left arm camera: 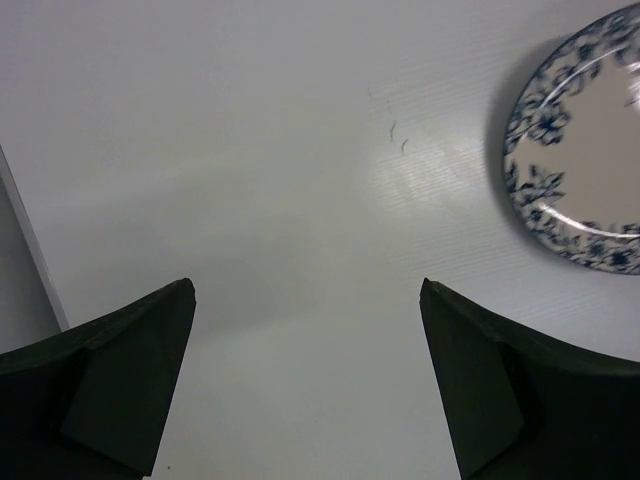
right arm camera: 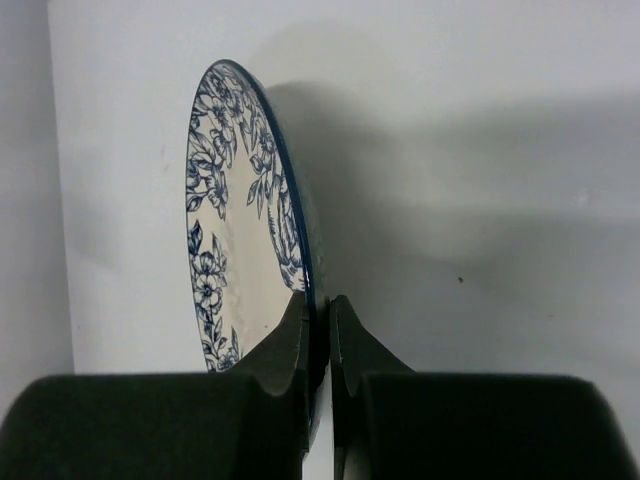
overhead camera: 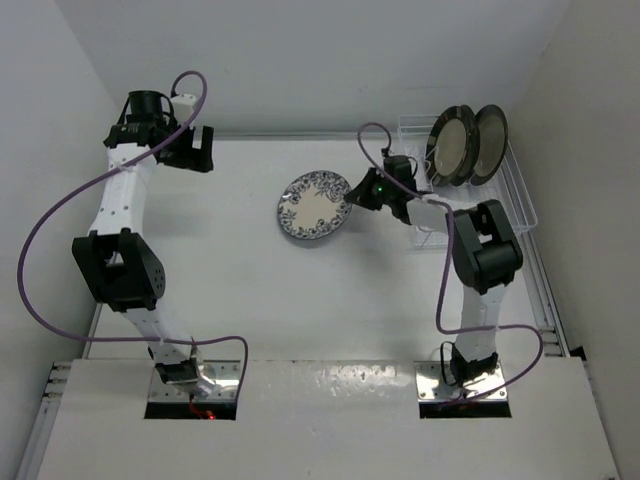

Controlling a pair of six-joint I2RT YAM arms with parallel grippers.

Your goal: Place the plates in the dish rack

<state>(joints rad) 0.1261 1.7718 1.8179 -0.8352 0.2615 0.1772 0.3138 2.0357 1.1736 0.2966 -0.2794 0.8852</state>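
My right gripper (right arm camera: 320, 305) is closed narrow on the rim of the floral plate (right arm camera: 235, 230), 1 pad on each face with the blue edge sandwiched between them. In the top view that plate (overhead camera: 315, 205) sits out over the middle of the table (overhead camera: 230, 270), left of the dish rack (overhead camera: 515, 190). I cannot tell whether its far edge touches the surface.

I judge it to be glazed ceramic: rigid, fairly heavy for a rim pinch, slick and breakable. Held at 1 edge, its weight will want to swing it downward, so the grip needs to be firm and the travel slow. The rim is the only sensible hold, as the faces are too broad.

It is a round, shallow plate with a glossy cream centre and a dark blue flower band. The rack is thin white wire, with 2 dark-rimmed plates (overhead camera: 452, 145) standing on edge in it. The table is smooth, slightly glossy white.

My left gripper (left arm camera: 305, 290) hangs wide apart and empty.
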